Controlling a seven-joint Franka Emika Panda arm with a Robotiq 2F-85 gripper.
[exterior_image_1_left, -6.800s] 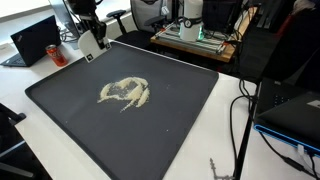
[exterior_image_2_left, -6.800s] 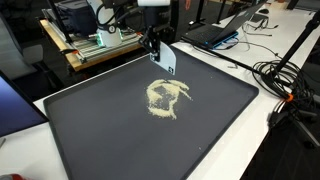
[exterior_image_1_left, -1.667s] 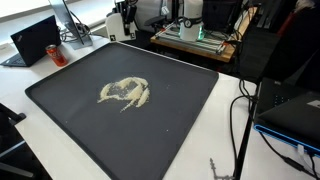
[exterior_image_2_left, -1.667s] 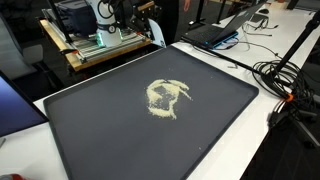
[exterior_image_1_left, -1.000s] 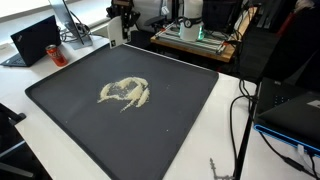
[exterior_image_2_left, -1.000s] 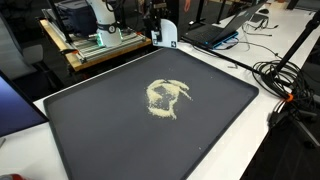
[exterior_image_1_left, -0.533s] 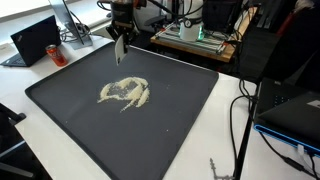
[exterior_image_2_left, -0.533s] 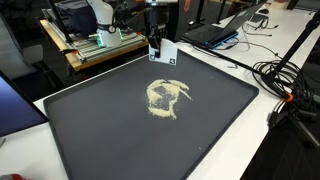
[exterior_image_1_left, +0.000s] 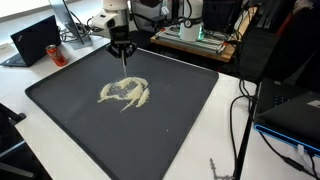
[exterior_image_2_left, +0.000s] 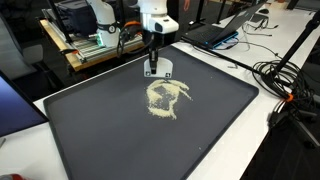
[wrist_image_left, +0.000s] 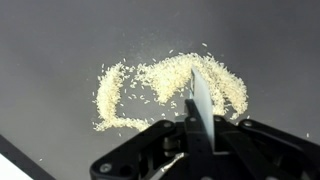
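A loose ring of pale grains (exterior_image_1_left: 125, 93) (exterior_image_2_left: 167, 97) (wrist_image_left: 150, 75) lies in the middle of a large dark mat (exterior_image_1_left: 80, 125) (exterior_image_2_left: 110, 135). My gripper (exterior_image_1_left: 124, 49) (exterior_image_2_left: 152, 62) (wrist_image_left: 197, 128) hangs over the mat just behind the grains, pointing down. It is shut on a thin white flat card (exterior_image_2_left: 162, 68) (wrist_image_left: 200, 98). The card looks like a narrow sliver (exterior_image_1_left: 125, 61) seen edge-on in an exterior view. In the wrist view the card's lower edge stands over the far side of the grain ring; whether it touches the mat I cannot tell.
A black laptop (exterior_image_1_left: 35, 40) (exterior_image_2_left: 225, 30) sits on the white table beside the mat. Behind the mat stands a wooden stand with a green-lit device (exterior_image_1_left: 195, 30) (exterior_image_2_left: 100, 42). Black cables (exterior_image_1_left: 243, 110) (exterior_image_2_left: 290, 75) trail along one side of the table.
The gripper with the card has come a little way over the mat toward the grains, dropped lower, and turned the card.
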